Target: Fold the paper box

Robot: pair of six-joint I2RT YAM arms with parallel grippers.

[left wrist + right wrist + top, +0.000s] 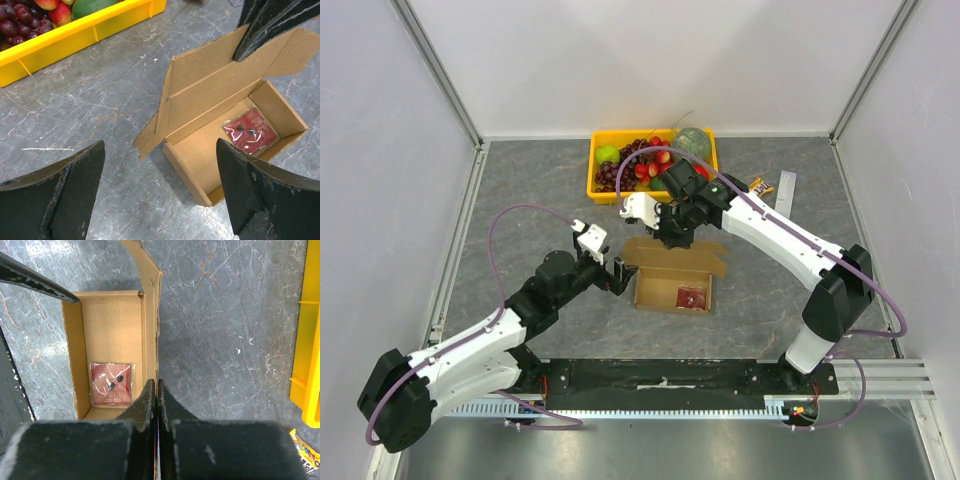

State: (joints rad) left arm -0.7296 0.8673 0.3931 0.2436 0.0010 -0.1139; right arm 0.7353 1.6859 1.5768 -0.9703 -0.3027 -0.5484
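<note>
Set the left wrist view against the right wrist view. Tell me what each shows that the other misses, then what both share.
Left wrist only: the grapes and strawberries in the yellow tray, and the left gripper standing wide open. Right wrist only: a colourful wrapper at the corner. Both: the right gripper pinched shut on the paper box flap, the open paper box with the dark-red packet inside, part of the tray, and the grey table.

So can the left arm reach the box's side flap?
Probably yes: the open left fingers face that side flap, only bare table between. The right fingers pinch the paper box farther back.
</note>
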